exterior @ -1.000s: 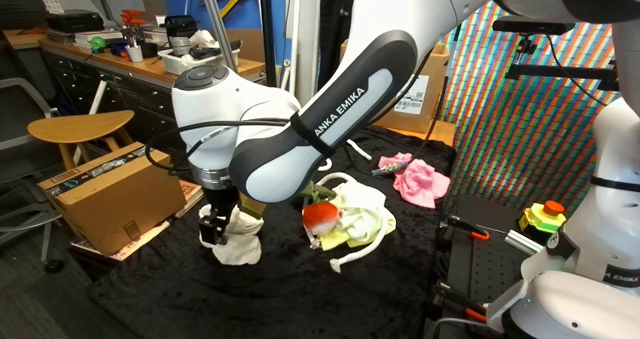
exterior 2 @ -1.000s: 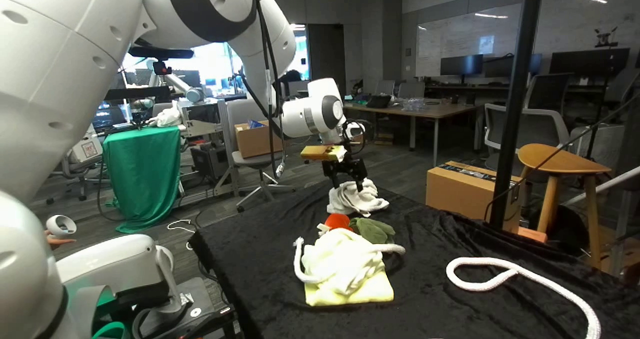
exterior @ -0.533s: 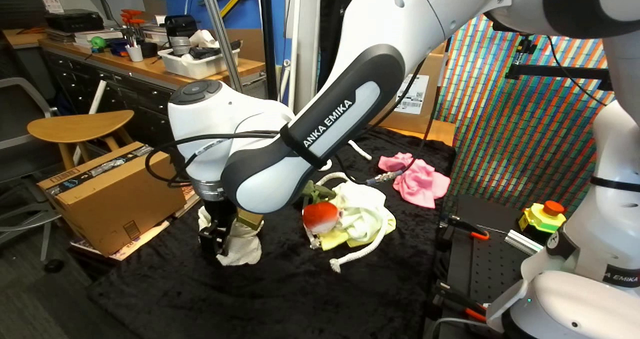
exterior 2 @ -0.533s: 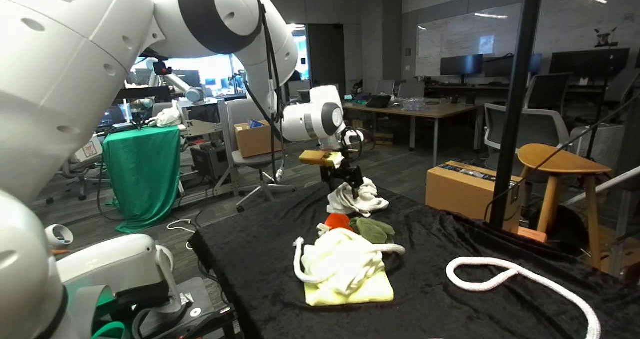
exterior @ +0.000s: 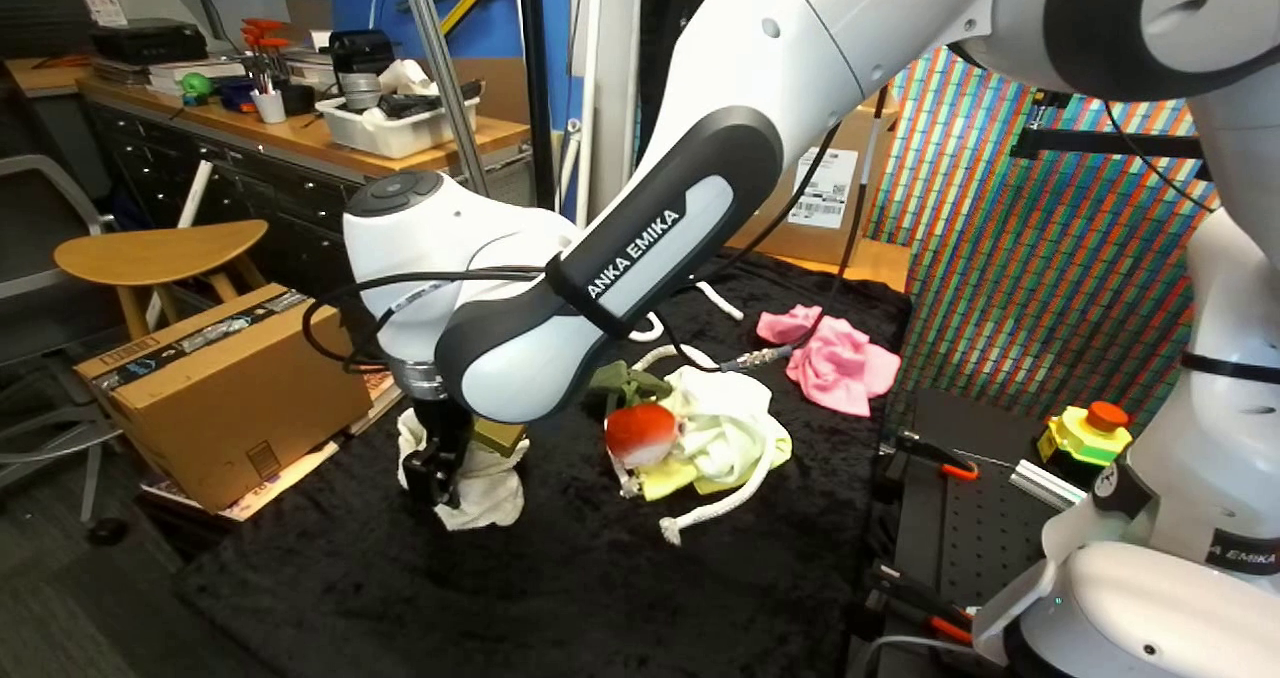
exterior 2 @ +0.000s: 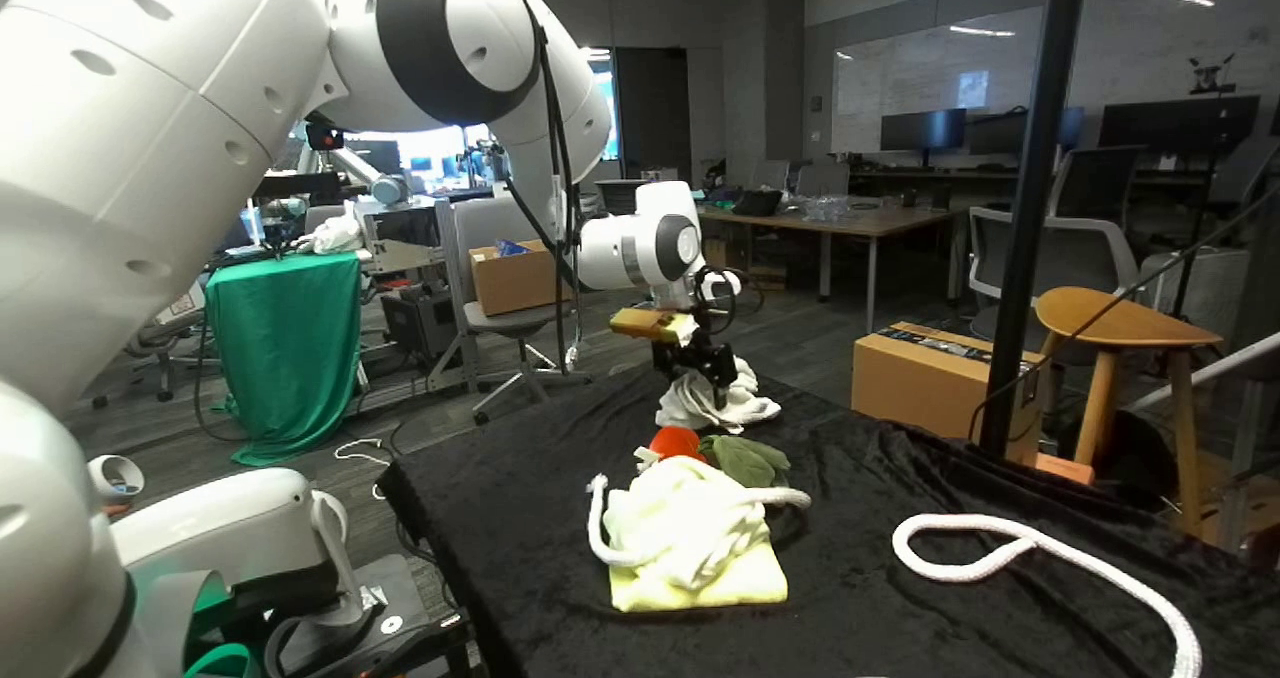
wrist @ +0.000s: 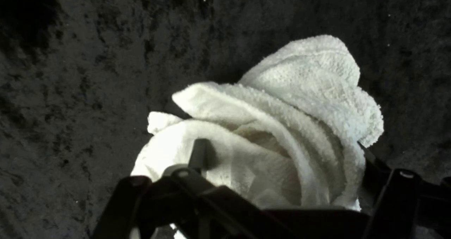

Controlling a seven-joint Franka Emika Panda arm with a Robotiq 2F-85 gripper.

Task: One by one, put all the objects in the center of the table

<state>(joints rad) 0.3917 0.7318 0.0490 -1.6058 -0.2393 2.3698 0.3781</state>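
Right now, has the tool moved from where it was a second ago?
Yes: against the box by the stool, the tool has come lower in an exterior view.

White cloth (wrist: 275, 121), pink cloth (exterior: 843, 365), black table (exterior: 600, 598), multicoloured checked backdrop (exterior: 1040, 238)

You've got a taped cardboard box (exterior: 235, 408) in both exterior views, wooden stool (exterior: 160, 254) near it. In an exterior view you see a cluttered workbench (exterior: 290, 135) with a white bin (exterior: 395, 138) on top, plus a multicolored striped panel (exterior: 1000, 288). In an exterior view you get a draped green cloth (exterior 2: 285, 348), a brown box (exterior 2: 518, 283) on a chair (exterior 2: 482, 220), a black pole (exterior 2: 1032, 208), monitors (exterior 2: 922, 130) and a whiteboard (exterior 2: 900, 78) at the back.
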